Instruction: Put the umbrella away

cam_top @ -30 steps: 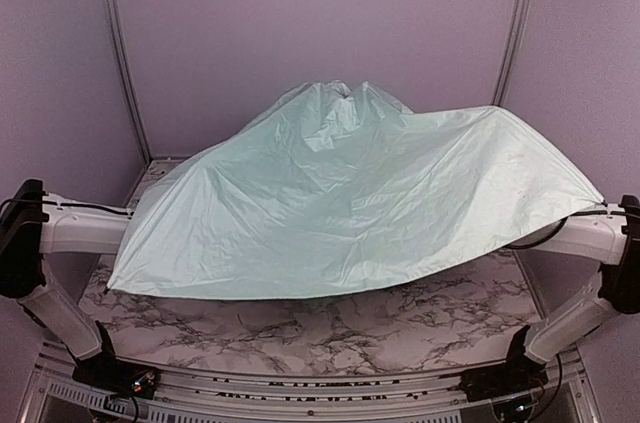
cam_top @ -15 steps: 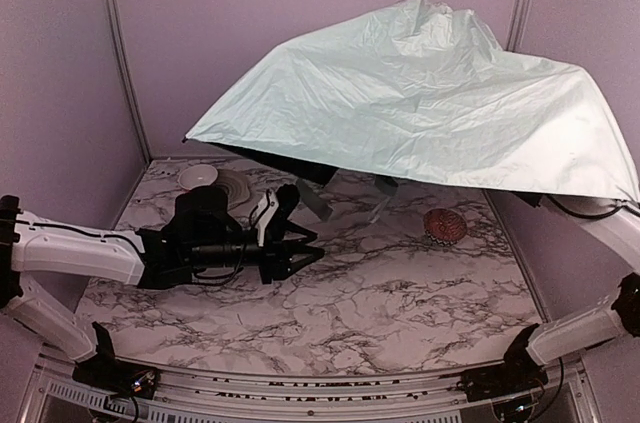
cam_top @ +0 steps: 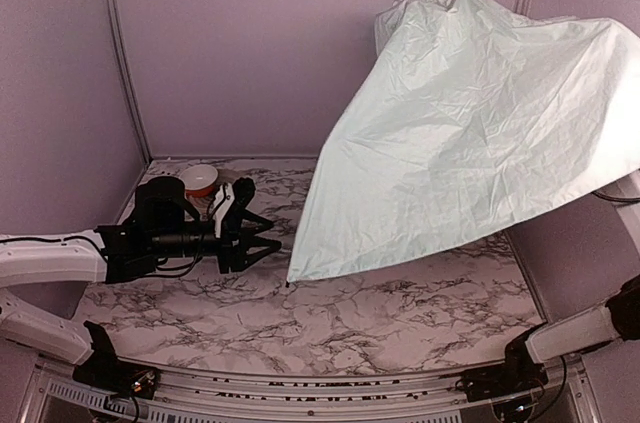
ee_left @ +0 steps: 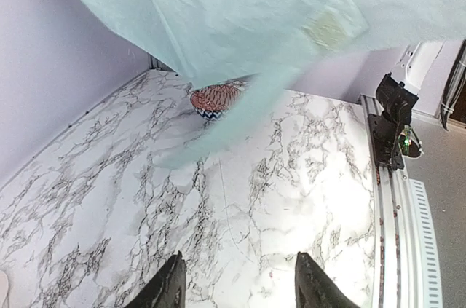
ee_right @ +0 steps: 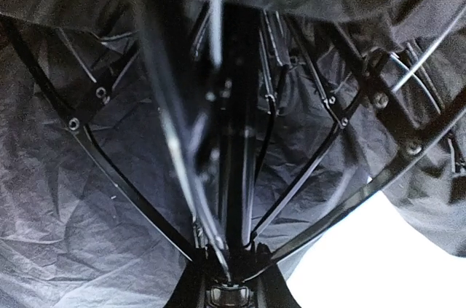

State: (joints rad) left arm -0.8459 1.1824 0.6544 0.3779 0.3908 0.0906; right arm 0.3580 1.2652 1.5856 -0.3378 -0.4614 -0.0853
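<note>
Umbrella (cam_top: 470, 133) held aloft on the right side of the cell, its canopy (ee_left: 240, 9) slack, only partly spread and tilted, the lowest corner reaching down near the table (cam_top: 400, 313). My right gripper (ee_right: 227, 286) sits beneath the canopy, fingers closed on either side of the black shaft (ee_right: 237, 140) at its base, with the ribs (ee_right: 131, 188) fanning out above. My left gripper (ee_left: 238, 264) hovers low over the table, jaws apart, holding nothing. Progress, as I judge it, is early. The umbrella is grasped and lifted, but not yet collapsed, strapped or set down.
</note>
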